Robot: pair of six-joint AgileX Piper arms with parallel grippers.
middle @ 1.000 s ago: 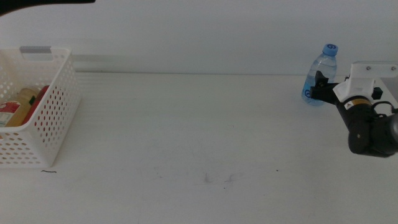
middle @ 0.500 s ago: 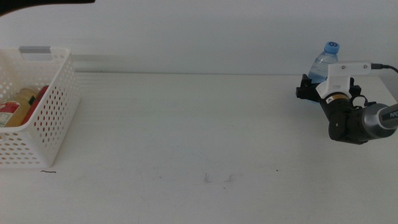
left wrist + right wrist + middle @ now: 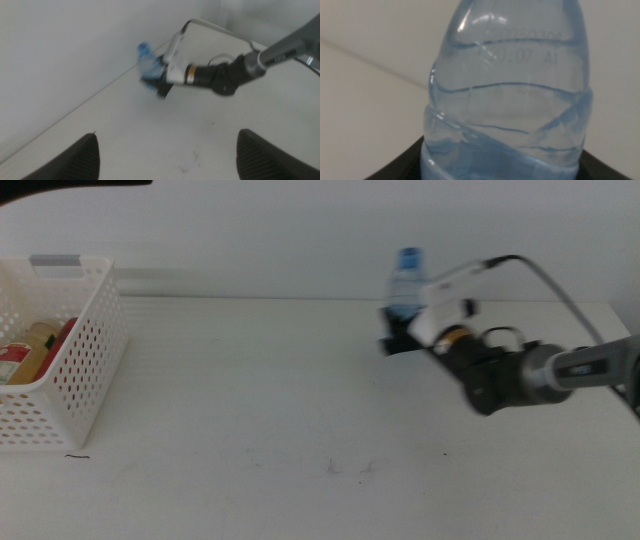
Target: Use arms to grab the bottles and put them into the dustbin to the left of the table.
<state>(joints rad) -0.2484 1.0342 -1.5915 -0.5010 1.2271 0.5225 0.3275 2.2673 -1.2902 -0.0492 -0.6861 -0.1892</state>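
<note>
Two bottles [image 3: 30, 350] already in dustbin [image 3: 88, 370] at table's [image 3: 250, 400] left edge; right gripper [image 3: 397, 332] clamped on water bottle [image 3: 404, 285]; left gripper [image 3: 165, 150] apart, waiting.

Glossy clear plastic water bottle [image 3: 507, 100]

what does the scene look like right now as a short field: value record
right gripper: shut on the clear blue-capped water bottle, carried above the table's far middle
left gripper: open, waiting, off the middle view
white perforated plastic dustbin: far left of the table, holding a yellow tea bottle and a red cola can
white tabletop: faint scuff marks
</note>
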